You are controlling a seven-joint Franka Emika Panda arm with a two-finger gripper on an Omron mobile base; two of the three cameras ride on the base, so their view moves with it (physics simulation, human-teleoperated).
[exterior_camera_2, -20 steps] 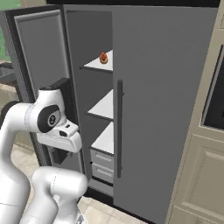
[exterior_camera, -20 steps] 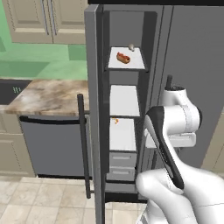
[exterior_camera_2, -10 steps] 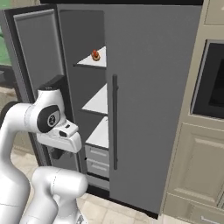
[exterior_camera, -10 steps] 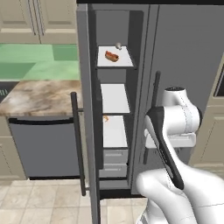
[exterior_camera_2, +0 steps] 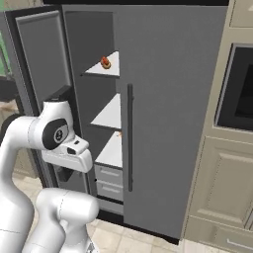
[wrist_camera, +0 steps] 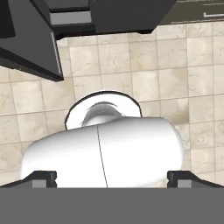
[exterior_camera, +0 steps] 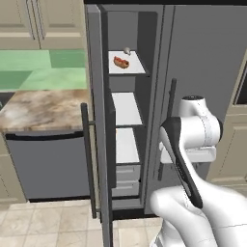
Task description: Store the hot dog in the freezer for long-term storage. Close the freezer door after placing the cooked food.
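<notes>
The hot dog (exterior_camera: 121, 62) lies on the top white shelf inside the freezer (exterior_camera: 123, 29), with a small pale lump (exterior_camera: 127, 50) behind it. From the right it shows as a reddish spot, the hot dog (exterior_camera_2: 105, 63), on that same shelf of the freezer (exterior_camera_2: 92, 39). The freezer door (exterior_camera: 97, 120) stands wide open, edge-on to me, its bar handle (exterior_camera: 87, 159) facing left; its inner side, the freezer door (exterior_camera_2: 40, 54), shows too. My gripper (wrist_camera: 112, 177) is folded back near the base and points down at the floor tiles. Its fingertips (wrist_camera: 41, 176) stand far apart with nothing between them.
The plain grey fridge door (exterior_camera_2: 168, 113) with its vertical handle (exterior_camera_2: 130, 138) is shut to the right of the freezer. A wall oven (exterior_camera_2: 238, 89) sits further right. A stone counter (exterior_camera: 43, 108) over a dishwasher (exterior_camera: 48, 164) lies left of the open door.
The base has driven, so both base views have shifted and the fridge looks slightly smaller, with the oven coming into sight. The arm keeps its folded pose; the hot dog stays on its shelf.
</notes>
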